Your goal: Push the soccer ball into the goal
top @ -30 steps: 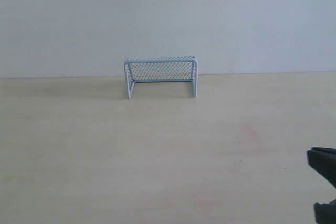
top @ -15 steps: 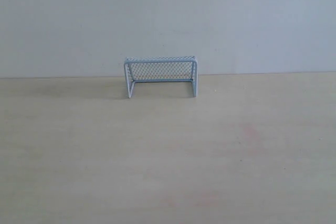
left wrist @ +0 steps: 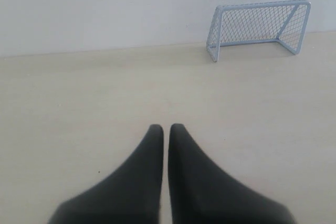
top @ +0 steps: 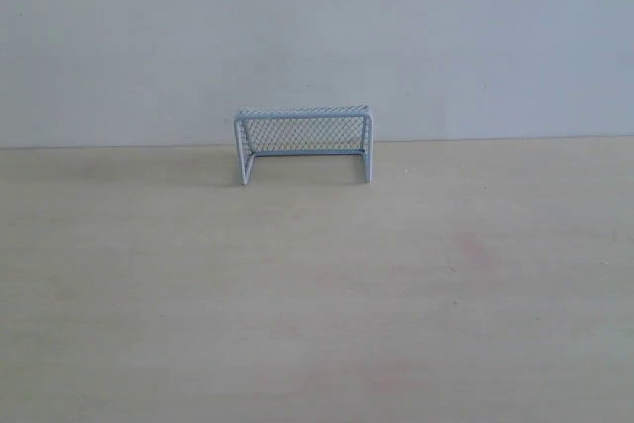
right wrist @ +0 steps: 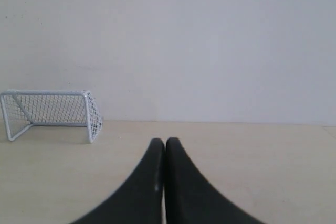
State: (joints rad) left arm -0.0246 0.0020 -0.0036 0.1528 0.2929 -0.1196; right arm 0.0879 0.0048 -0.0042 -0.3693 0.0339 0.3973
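Note:
The goal (top: pixel 304 144), a small white-framed net, stands at the back of the table against the wall, its mouth facing the front. It also shows in the left wrist view (left wrist: pixel 258 27) and the right wrist view (right wrist: pixel 51 113). The soccer ball is out of view in every frame. My left gripper (left wrist: pixel 166 127) is shut with nothing between its black fingers, hovering over bare table far from the goal. My right gripper (right wrist: pixel 164 141) is shut too, empty, also well away from the goal. Neither gripper shows in the exterior view.
The light wooden table (top: pixel 297 294) runs back to a plain white wall (top: pixel 317 37). A faint reddish stain (top: pixel 474 251) marks the tabletop right of the middle.
The right gripper, seen at the lower right edge of the exterior view one second ago, has drawn out of that view. The goal has not moved.

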